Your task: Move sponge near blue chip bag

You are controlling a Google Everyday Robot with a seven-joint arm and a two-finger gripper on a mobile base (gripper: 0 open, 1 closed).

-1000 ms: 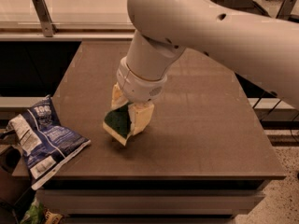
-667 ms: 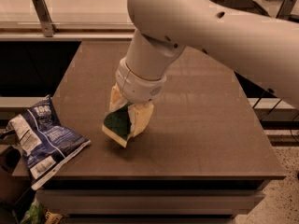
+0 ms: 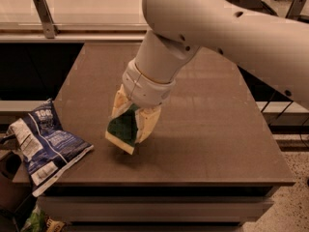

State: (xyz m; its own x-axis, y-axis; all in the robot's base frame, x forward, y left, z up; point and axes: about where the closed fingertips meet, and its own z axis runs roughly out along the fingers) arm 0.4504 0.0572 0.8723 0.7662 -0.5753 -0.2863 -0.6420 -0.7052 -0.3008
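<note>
- Far left, the blue chip bag (image 3: 44,143) lies crumpled on the near left corner of the brown table (image 3: 217,144), white lettering up. Part of it hangs past the table's left edge.
- Below that corner, down by the floor, something green (image 3: 36,219) pokes out; I cannot tell what it is.
- On the far side, behind the table's left part, a short metal post (image 3: 44,16) stands on a pale counter (image 3: 96,4) that runs across the back.
- A little left of the table's middle, toward the near edge, the gripper (image 3: 130,129) points down at the tabletop. Its cream-coloured fingers (image 3: 148,121) are opening around the sponge (image 3: 121,127), one on each side.
- The sponge sits tilted between the fingers, its dark green face turned toward the left and near side and its pale yellow foam showing along the lower edge. Its lowest corner is right at the tabletop over a small shadow; whether it touches, I cannot tell.
- The sponge is to the right of the bag and apart from it, with bare tabletop between them.
- From the gripper, the thick white arm (image 3: 227,28) rises up and away to the right, covering the far right part of the table.
</note>
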